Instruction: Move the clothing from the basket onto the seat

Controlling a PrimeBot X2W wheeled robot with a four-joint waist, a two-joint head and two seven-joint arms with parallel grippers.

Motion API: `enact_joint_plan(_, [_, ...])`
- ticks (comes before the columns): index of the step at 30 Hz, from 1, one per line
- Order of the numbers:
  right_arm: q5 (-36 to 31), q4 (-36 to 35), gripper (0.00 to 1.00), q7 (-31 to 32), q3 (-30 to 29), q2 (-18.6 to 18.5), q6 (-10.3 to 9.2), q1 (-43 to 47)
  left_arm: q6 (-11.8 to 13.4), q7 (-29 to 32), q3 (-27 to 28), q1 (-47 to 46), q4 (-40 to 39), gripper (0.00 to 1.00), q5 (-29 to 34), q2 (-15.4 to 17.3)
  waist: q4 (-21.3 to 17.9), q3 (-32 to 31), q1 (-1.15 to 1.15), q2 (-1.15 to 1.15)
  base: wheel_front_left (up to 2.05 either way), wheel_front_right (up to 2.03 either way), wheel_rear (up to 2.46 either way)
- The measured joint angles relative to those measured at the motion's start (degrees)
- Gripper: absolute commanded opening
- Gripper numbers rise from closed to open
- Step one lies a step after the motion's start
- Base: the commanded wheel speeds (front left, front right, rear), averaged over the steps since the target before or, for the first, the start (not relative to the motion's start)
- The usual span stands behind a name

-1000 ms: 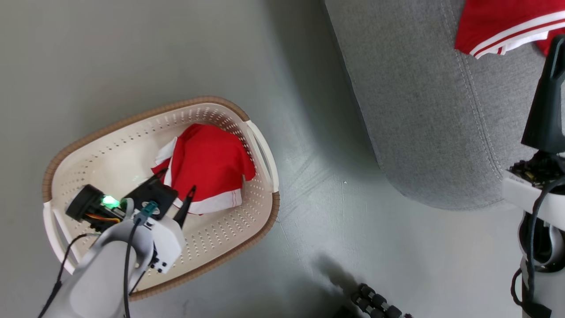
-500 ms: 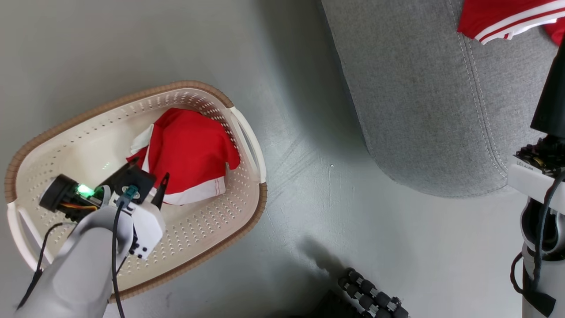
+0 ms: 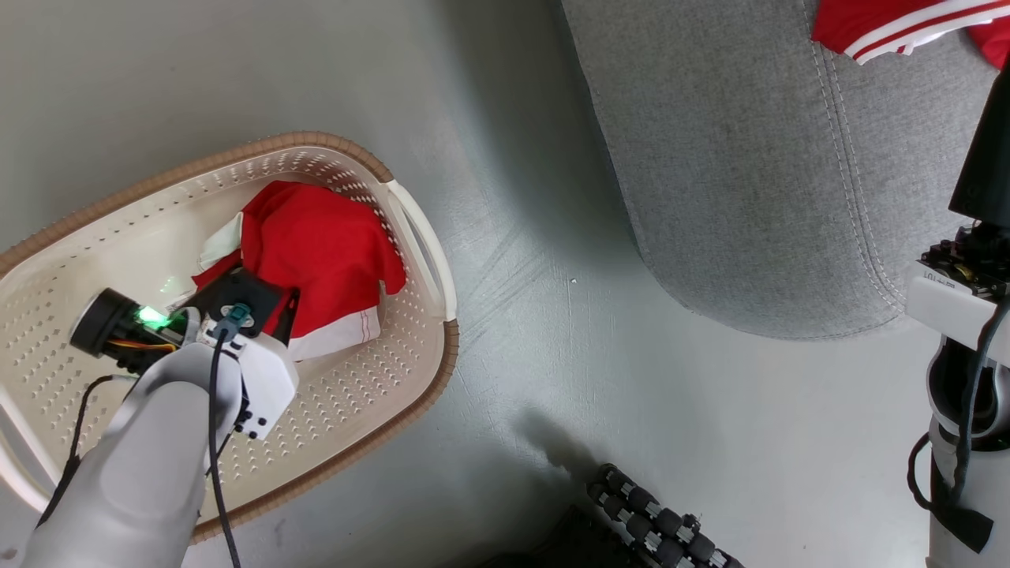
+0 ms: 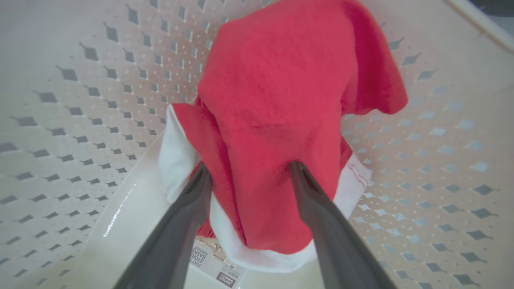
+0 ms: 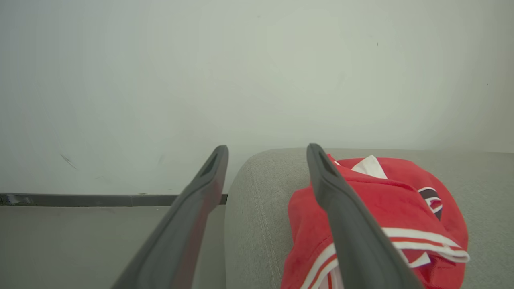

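Note:
A red garment with white trim [image 3: 319, 244] lies crumpled in the cream perforated basket [image 3: 410, 237] on the floor. My left gripper [image 4: 249, 166] is down inside the basket, open. Its two dark fingers [image 4: 321, 216] straddle a fold of that red clothing [image 4: 281, 80], and the tips touch the cloth. In the head view my left gripper [image 3: 264, 285] sits over the garment's near edge. A second red garment with white stripes [image 3: 892, 24] lies on the grey seat [image 3: 750, 158]. My right gripper [image 5: 268, 147] hangs open and empty beside this clothing [image 5: 381, 208], above the seat's rounded end [image 5: 257, 208].
Grey floor [image 3: 552, 315] separates the basket from the seat. A black ribbed part [image 3: 655, 521] pokes in at the bottom edge. My right arm's wrist [image 3: 959, 308] stands at the right edge. A pale wall with a dark skirting [image 5: 100, 199] rises behind the seat.
The head camera has shifted, so the basket sits further left in the picture. My left gripper has closed in over the red garment, jaws still open. The right arm looks unmoved.

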Motion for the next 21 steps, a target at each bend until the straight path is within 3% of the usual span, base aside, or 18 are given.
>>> enact_joint_plan(1, [0.0, 0.0, 1.0, 0.0, 0.1, 0.0, 0.0, -0.1, -0.1, 0.0, -0.2, -0.2, 0.1, 0.74, 0.0, -0.2, -0.1, 0.1, 0.0, 0.0, 0.0, 0.0, 0.0])
enact_joint_plan(3, [0.2, 0.2, 1.0, 0.0, 0.0, 0.0, 0.0, -0.1, -0.3, 0.0, -0.5, -0.3, 0.3, 0.0, 0.0, -0.6, -0.3, 0.1, 0.0, 0.0, 0.0, 0.0, 0.0])
enact_joint_plan(21, [1.0, 1.8, 1.0, 0.0, -1.0, 0.0, 0.0, -1.3, -1.0, -5.2, -1.6, -1.5, -0.6, 0.0, 0.4, -1.3, 0.6, -1.4, 0.0, 0.0, 0.0, 0.0, 0.0])
